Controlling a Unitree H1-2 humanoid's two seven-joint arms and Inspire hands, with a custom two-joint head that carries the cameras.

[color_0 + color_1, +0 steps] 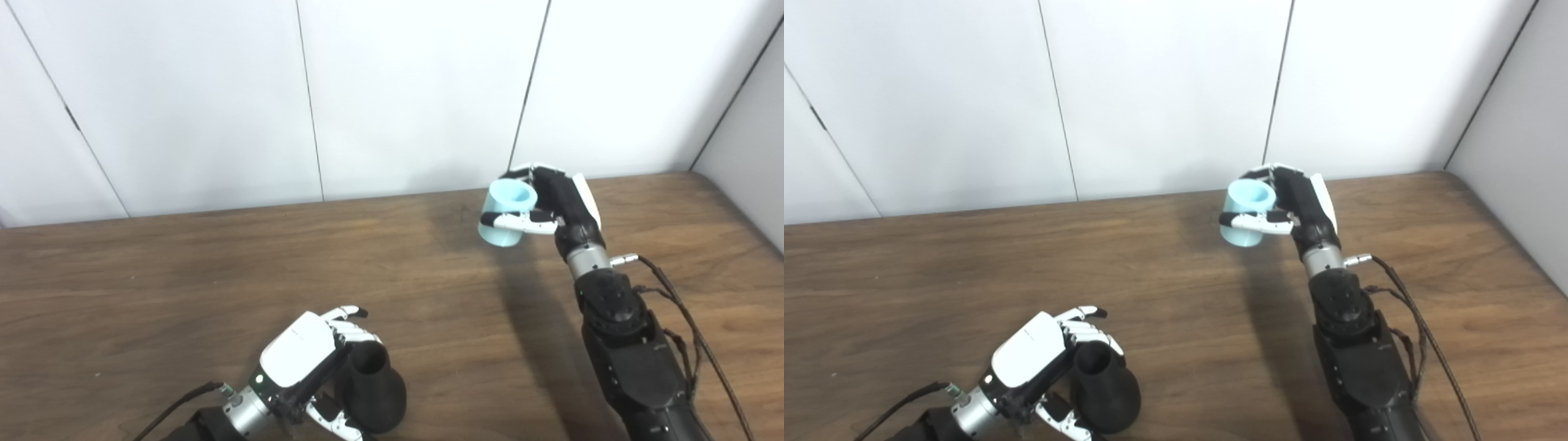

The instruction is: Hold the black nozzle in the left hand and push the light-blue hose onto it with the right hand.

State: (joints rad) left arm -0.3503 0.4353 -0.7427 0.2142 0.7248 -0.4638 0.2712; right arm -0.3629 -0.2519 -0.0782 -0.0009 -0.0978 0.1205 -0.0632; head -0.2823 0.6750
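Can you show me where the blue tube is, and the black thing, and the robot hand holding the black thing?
light-blue hose [511, 195], left eye view: its open top rim.
black nozzle [375, 387], left eye view: its flared side.
left robot hand [300, 349], left eye view: its white back.

My left hand [1038, 361] wrapped around the black nozzle [1105, 389] low over the wooden table [1176, 294], my right hand [1295, 205] gripped the light-blue hose [1246, 211], raised, well apart
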